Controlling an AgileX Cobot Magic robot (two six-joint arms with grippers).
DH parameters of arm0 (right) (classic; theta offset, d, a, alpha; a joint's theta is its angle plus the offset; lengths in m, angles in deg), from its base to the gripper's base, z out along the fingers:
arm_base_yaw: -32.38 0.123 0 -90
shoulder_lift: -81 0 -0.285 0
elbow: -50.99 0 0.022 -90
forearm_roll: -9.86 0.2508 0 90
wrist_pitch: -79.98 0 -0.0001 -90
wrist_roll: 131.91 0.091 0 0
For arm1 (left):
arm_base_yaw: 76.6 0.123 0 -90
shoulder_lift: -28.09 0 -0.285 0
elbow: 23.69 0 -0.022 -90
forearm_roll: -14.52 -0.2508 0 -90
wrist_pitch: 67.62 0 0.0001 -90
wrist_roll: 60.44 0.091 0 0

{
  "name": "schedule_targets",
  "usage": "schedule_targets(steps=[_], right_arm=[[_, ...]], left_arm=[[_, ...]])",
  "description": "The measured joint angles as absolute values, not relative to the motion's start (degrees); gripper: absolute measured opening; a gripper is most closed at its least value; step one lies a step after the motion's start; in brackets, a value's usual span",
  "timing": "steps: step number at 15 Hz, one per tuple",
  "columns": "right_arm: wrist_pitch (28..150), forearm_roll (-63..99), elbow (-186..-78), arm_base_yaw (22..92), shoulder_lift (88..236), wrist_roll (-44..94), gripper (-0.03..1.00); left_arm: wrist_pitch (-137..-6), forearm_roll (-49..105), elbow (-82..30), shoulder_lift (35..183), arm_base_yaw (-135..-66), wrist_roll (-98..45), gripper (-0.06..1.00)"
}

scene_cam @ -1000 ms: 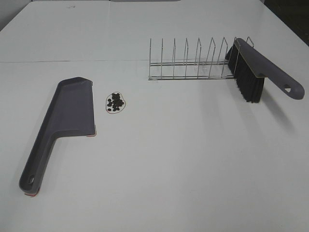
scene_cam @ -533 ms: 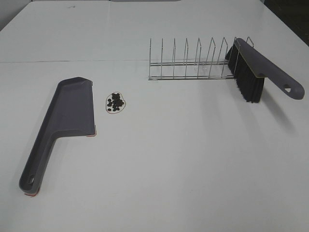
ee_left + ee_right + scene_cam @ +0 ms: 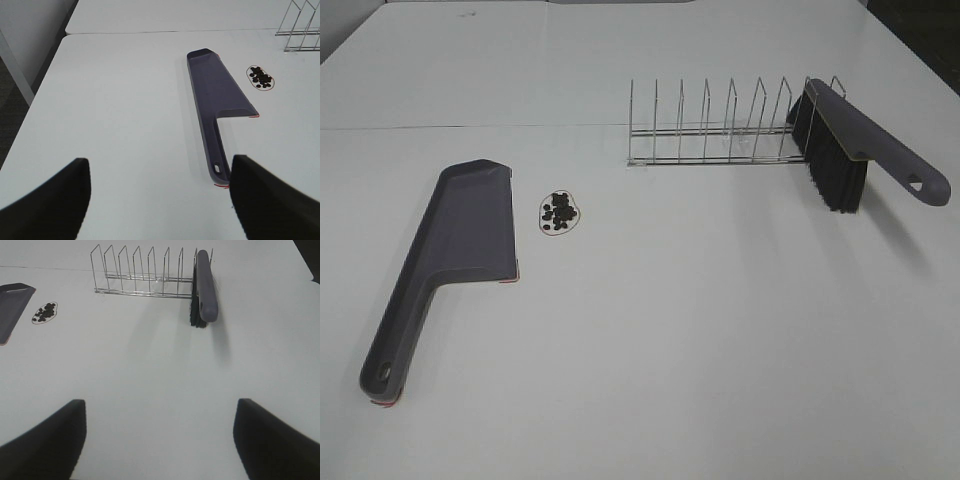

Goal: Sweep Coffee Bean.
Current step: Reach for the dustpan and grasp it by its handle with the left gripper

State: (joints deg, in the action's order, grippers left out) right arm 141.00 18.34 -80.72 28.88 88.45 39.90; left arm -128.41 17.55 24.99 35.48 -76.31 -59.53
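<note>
1. Task item: the coffee beans [image 3: 560, 211] lie in a tight cluster on the white surface [image 3: 700, 330], left of centre. They sit inside a thin oval outline, just beside the dustpan [image 3: 470, 225] but not touching it.
2. Tools: the dustpan lies flat, its handle running toward the near left. The brush [image 3: 835, 150] rests against the right end of the wire rack [image 3: 705, 130], bristles down, well apart from the beans.
3. Left gripper [image 3: 160, 165]: its fingers [image 3: 50, 205] are spread wide and hold nothing. They are lined up near the end of the dustpan handle.
4. Right gripper [image 3: 159, 405]: its fingers [image 3: 270, 440] are spread wide and hold nothing. They face the brush from well short of it.
5. Step in hand, as judged: neither tool is taken up, so reach and grasp come first.
   - Take the dustpan by its handle and keep the blade edge pressed flat beside the beans.
   - Lift the brush clear of the rack wires before it crosses over.
   - Sweep leftward in short, light strokes, because beans this small are likely to roll and scatter.
6. Markings: no brand, label or writing is readable. Only the oval outline and a thin red trim at the dustpan's corners are noted.
</note>
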Motion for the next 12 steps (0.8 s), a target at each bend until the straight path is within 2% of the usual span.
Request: schedule_targets(steps=[12], right_arm=[[141.0, 18.3, -80.7, 28.9, 88.4, 39.9, 0.76]], left_arm=[[-128.4, 17.6, 25.0, 35.5, -76.3, -59.5, 0.71]])
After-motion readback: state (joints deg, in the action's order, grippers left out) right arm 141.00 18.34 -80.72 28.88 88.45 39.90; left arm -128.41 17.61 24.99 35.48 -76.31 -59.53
